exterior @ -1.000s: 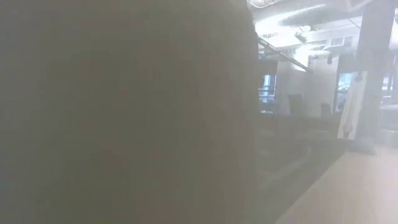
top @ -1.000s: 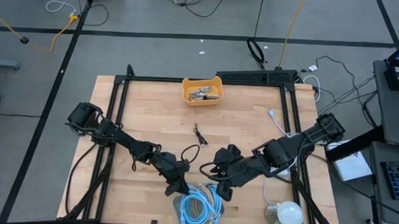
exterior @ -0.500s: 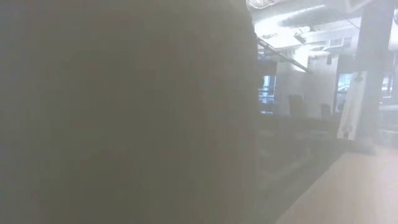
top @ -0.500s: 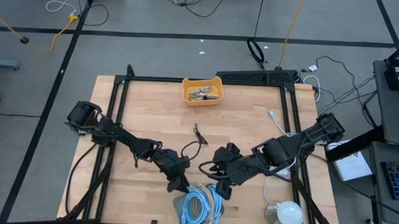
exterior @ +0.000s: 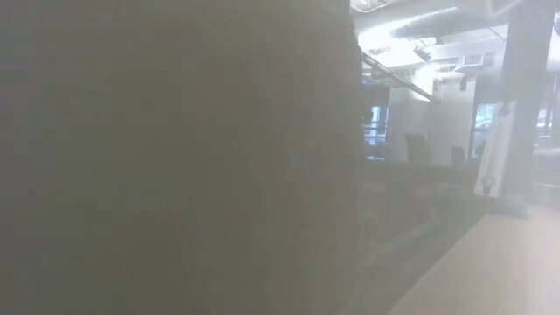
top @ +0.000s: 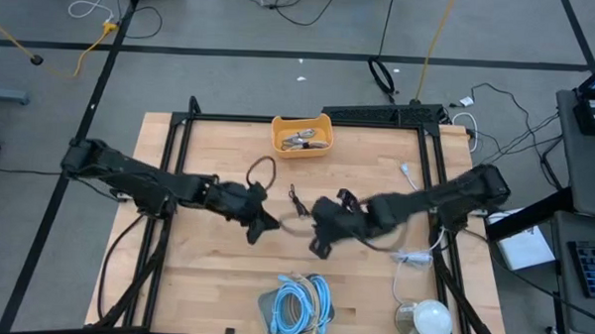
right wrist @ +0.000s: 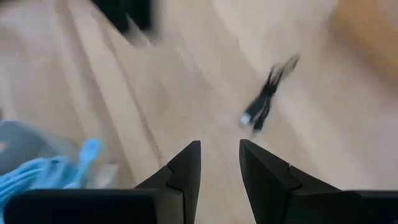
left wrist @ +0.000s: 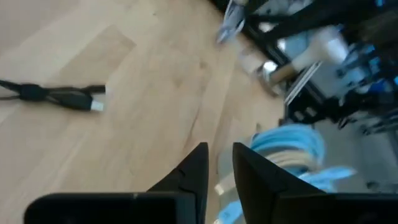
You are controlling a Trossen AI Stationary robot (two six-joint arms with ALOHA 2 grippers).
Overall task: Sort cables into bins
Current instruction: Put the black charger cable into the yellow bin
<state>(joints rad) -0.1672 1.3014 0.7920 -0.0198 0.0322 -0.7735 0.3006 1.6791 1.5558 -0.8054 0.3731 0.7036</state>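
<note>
— Wooden table (top: 204,283) first, with a black frame round it. What stands on it?

— Both dark arms reach to the middle of the frame in the high view. The left gripper (top: 260,229) and the right gripper (top: 317,248) hang over bare wood, near each other but apart.

— Are they holding anything?

— The left wrist view shows its fingers (left wrist: 193,171) with a narrow gap and the grey bin's edge and cable ends seen through it. The right wrist view shows fingers (right wrist: 186,165) somewhat wider apart, also with nothing between them.

— And the bins?

— The pale grey bin (top: 265,307) sits at the bottom centre and holds coiled light-blue cables (top: 295,304). The orange bin (top: 301,146) is at the top centre; the small cables (top: 303,139) in it are too small to tell apart.

— What else?

— A round white dome (top: 429,315) is at the lower right, with a loose white cord (top: 410,257) above it.

— Any loose cables?

— A short black cable (top: 296,199) lies between the grippers and the orange bin. A thin dark cable loop (top: 262,169) shows just above the left arm's wrist. I cannot tell whether it hangs on the arm.

— And the low view?

— A dark blurred mass (exterior: 175,157) blocks nearly all of it, so only a strip of room shows at the right.
</note>
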